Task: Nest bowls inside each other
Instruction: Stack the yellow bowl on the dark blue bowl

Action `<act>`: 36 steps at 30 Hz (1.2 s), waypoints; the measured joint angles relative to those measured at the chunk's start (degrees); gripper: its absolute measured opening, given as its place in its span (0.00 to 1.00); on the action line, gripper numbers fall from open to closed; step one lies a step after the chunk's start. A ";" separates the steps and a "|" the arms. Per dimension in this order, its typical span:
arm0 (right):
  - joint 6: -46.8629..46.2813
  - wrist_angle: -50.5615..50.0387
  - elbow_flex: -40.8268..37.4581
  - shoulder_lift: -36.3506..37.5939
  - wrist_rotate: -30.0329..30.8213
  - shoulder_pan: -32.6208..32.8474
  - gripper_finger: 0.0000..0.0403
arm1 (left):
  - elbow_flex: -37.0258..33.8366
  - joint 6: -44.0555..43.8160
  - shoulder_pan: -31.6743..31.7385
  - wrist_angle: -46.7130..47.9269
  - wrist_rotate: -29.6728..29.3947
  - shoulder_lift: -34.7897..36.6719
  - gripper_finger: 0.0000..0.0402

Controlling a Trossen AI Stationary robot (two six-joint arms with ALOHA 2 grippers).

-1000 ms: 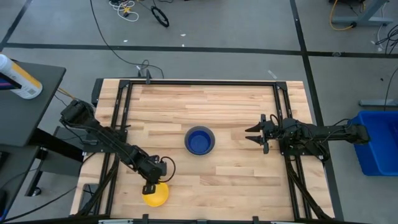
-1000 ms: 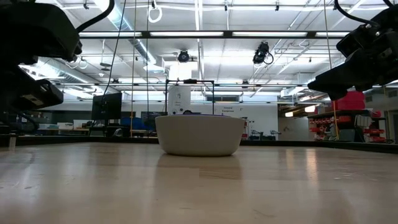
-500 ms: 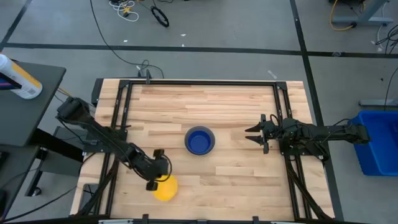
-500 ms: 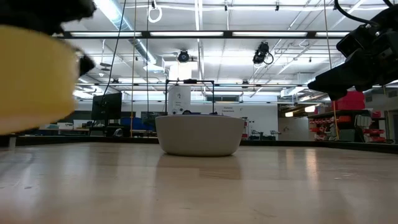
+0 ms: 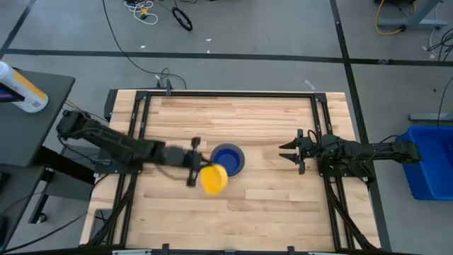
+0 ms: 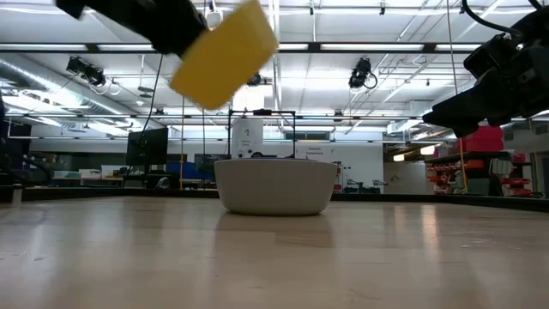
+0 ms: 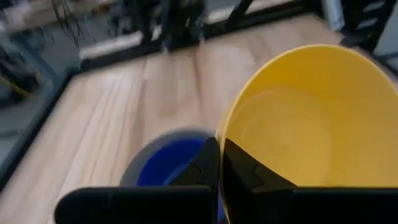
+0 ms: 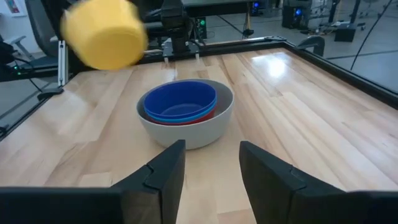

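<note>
A yellow bowl [image 5: 214, 178] hangs tilted in the air beside the stack, with my left gripper [image 5: 197, 173] shut on it; the low view shows the yellow bowl [image 6: 225, 56] well above the table. On the table's middle stands the grey bowl [image 5: 227, 160], resting on its base, with a red and a blue bowl [image 8: 180, 102] nested inside it. My right gripper [image 5: 289, 154] waits open at the table's right side, pointing at the stack, nothing between its fingers. My left gripper holds the yellow bowl by its rim [image 7: 220, 128], one finger [image 7: 249, 171] inside the bowl and the other [image 7: 204, 167] outside the wall. The fingers come roughly level from the table's left. The bowl is lifted clear and tilted, its mouth turned partly toward the gripper.
A black frame [image 5: 226, 94] runs along the table's far edge and down both sides. Bare wood lies on the near side of the stack. A blue bin [image 5: 432, 161] stands off the table to the right.
My left gripper has shut on the yellow bowl's rim near the table's near edge, risen and swung toward the far right, up to the stack, rolling as it went. The bowl has been lifted clear of the table and tipped. My right arm has kept still.
</note>
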State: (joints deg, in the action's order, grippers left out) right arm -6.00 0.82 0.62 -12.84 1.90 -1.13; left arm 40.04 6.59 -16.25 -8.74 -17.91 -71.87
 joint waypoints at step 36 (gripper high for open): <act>-3.13 -0.36 -0.02 -0.72 -2.01 0.00 0.40 | 37.90 9.34 23.97 42.26 26.36 -33.33 0.01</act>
State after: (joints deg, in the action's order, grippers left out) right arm -9.13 0.46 0.60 -13.56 -0.11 -1.13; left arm 77.94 15.94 7.73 33.52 8.45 -105.20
